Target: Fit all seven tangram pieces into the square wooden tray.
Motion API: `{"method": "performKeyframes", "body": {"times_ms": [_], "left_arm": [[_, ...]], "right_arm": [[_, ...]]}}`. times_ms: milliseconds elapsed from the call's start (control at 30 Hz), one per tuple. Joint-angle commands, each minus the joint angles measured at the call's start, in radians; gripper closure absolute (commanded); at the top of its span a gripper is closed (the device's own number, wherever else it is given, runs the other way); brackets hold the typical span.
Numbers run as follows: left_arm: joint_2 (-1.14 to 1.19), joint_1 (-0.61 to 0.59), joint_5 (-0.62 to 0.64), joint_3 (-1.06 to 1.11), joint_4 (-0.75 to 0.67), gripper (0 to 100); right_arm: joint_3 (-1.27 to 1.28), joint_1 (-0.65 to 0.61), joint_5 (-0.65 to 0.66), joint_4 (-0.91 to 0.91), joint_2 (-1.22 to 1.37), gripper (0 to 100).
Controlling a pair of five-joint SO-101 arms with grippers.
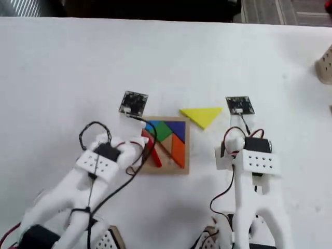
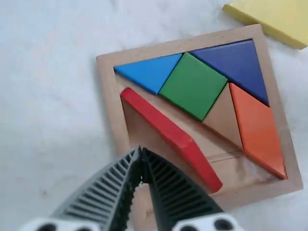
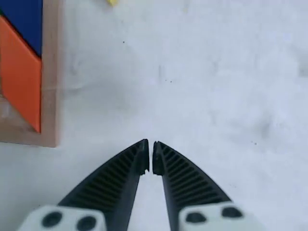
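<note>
The square wooden tray (image 1: 187,150) lies between the two arms. In it lie a light blue triangle (image 2: 149,71), a green square (image 2: 192,85), a dark blue triangle (image 2: 238,60) and an orange parallelogram (image 2: 257,127). A red piece (image 2: 168,134) leans tilted in the tray's open part, one edge raised. My left gripper (image 2: 142,155) is shut and empty, just above the tray's left side beside the red piece. A yellow triangle (image 1: 201,115) lies on the table beyond the tray. My right gripper (image 3: 149,147) is shut and empty over bare table, to the right of the tray (image 3: 50,96).
The white table stretches wide beyond and to both sides. A pale perforated object (image 1: 325,65) stands at the far right edge. Black cables (image 1: 93,129) loop by the left arm.
</note>
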Motion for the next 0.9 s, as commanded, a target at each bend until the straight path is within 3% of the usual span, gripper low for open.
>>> {"method": "performKeyframes", "body": {"times_ms": [0, 300, 633, 867], "left_arm": [[0.116, 0.015, 0.011, -0.115, -0.031, 98], [0.262, 0.076, 0.012, -0.204, -0.11, 98], [0.265, 0.119, 0.012, -0.241, -0.13, 98], [0.266, 0.314, 0.003, -0.193, -0.233, 98]], "right_arm": [[-0.003, 0.077, 0.025, -0.033, -0.021, 98.0], [0.11, 0.12, 0.141, -0.163, -0.021, 98.0], [0.13, 0.119, 0.152, -0.194, -0.019, 98.0], [0.144, 0.119, 0.152, -0.219, -0.019, 97.9]]}}
